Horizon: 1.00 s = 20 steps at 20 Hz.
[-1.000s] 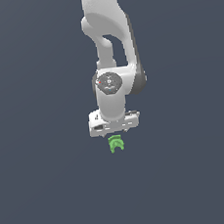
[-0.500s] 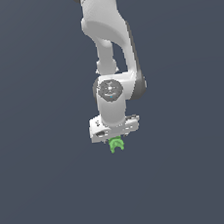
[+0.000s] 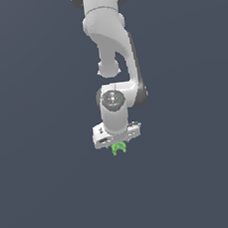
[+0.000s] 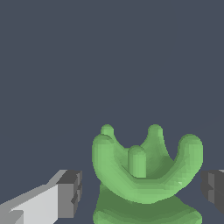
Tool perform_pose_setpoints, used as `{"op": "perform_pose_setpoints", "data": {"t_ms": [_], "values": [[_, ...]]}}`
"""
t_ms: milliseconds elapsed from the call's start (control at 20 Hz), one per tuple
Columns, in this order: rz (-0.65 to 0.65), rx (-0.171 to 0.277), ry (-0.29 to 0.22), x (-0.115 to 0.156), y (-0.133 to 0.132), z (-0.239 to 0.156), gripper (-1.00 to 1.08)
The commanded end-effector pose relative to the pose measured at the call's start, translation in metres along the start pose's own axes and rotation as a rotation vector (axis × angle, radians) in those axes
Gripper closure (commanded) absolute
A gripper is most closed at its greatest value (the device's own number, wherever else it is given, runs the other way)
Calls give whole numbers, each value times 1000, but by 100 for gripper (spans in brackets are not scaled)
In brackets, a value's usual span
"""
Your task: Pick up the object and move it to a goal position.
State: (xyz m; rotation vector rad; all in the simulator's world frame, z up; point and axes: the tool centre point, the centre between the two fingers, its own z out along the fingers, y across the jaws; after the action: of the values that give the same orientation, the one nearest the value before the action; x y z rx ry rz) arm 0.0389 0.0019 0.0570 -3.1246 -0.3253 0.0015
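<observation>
The object (image 3: 119, 148) is a small bright green lumpy piece with upturned prongs and a central bump, resting on the dark grey floor. My white gripper (image 3: 118, 142) hangs straight down right over it, covering its top in the exterior view. In the wrist view the object (image 4: 146, 168) sits between my two fingertips, and the gripper (image 4: 141, 192) is open. One dark finger pad (image 4: 71, 192) stands a small gap away from the object. The other pad (image 4: 213, 189) is at the object's side; I cannot tell whether it touches.
The dark grey floor (image 3: 45, 194) stretches flat all around, with no other objects in sight. The white arm (image 3: 110, 41) rises from the gripper to the exterior view's top edge.
The gripper has come down over the object, so less of the green shows below the hand. The object itself has not moved.
</observation>
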Motion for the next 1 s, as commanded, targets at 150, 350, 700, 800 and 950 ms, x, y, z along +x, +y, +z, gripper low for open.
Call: {"op": "perform_pose_setpoints", "data": {"t_ms": [150, 350, 700, 800, 950], "values": [[-2, 0, 1, 1, 0, 17, -92], [-2, 0, 1, 1, 0, 17, 108], [-2, 0, 1, 1, 0, 17, 108], [-1, 0, 2, 2, 1, 17, 108], [-4, -2, 8, 3, 3, 12, 108]]}}
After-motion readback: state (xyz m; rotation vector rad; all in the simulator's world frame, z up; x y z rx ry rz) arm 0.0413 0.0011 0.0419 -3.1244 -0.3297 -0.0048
